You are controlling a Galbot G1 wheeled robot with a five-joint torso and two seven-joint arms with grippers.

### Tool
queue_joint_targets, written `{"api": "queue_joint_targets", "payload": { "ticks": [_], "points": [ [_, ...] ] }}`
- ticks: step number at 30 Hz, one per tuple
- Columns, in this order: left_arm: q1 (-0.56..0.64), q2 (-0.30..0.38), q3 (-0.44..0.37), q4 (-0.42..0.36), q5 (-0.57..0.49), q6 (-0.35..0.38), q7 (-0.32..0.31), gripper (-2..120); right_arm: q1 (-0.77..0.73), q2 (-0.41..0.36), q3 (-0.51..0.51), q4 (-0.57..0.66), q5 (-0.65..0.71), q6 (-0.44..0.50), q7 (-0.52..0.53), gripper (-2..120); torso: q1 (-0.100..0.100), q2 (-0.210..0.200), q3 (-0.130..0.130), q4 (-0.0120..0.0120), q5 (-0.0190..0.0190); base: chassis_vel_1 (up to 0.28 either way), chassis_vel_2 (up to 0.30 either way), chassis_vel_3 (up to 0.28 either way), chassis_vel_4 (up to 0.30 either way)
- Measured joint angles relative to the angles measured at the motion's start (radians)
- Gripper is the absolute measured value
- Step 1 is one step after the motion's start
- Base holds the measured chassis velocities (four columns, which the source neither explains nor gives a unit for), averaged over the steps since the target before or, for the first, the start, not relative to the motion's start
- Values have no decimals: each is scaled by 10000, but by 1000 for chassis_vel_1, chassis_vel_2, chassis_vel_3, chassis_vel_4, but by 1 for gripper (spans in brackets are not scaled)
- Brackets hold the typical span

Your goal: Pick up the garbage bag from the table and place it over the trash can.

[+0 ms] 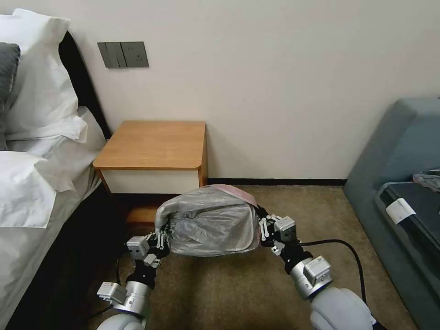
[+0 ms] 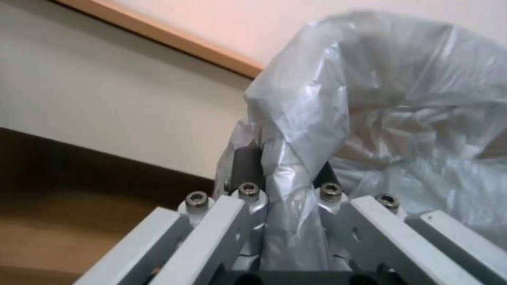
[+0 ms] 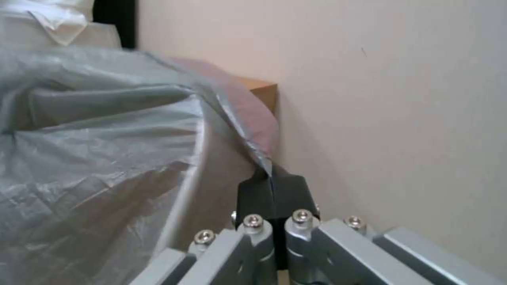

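The garbage bag [image 1: 208, 224], crinkled grey plastic with a pinkish-red edge, is stretched wide between my grippers in front of the table [image 1: 156, 142]. My left gripper [image 1: 161, 238] is shut on the bag's left edge; in the left wrist view a twisted fold of bag [image 2: 296, 150] runs between the closed jaws of that gripper [image 2: 283, 170]. My right gripper [image 1: 262, 229] is shut on the right edge, and its black pads [image 3: 259, 194] pinch the pink rim of the bag [image 3: 248, 114]. The trash can is almost hidden under the bag; a cream wall [image 3: 211, 182] shows beside the plastic.
A bed with white pillows [image 1: 36, 137] lies along the left, close to my left arm. A grey sofa [image 1: 403, 151] stands at the right. The wall [image 1: 275, 91] is just behind the table. Open carpet [image 1: 229, 293] lies between my arms.
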Motion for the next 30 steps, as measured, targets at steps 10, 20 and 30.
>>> {"api": "queue_joint_targets", "payload": {
  "ticks": [10, 20, 30],
  "points": [
    [130, -13, 90, -395, -1552, 235, 710, 3, 245, -17, 0, -535, 25, 1, 61, 0, 0, 0, 0, -1, 2, 0, 0, 0, 0],
    [297, 48, 142, -894, -2718, 893, 795, 4, 875, -93, -54, -1516, 22, -3, 205, 0, 0, 0, 0, 0, 2, 0, 0, 0, 0],
    [501, 35, 231, -1090, -2813, 1093, 652, 6, 1374, -138, -117, -2325, -206, 43, 302, 0, 0, 0, 0, 1, 1, 0, 0, 0, 0]
  ]
}}
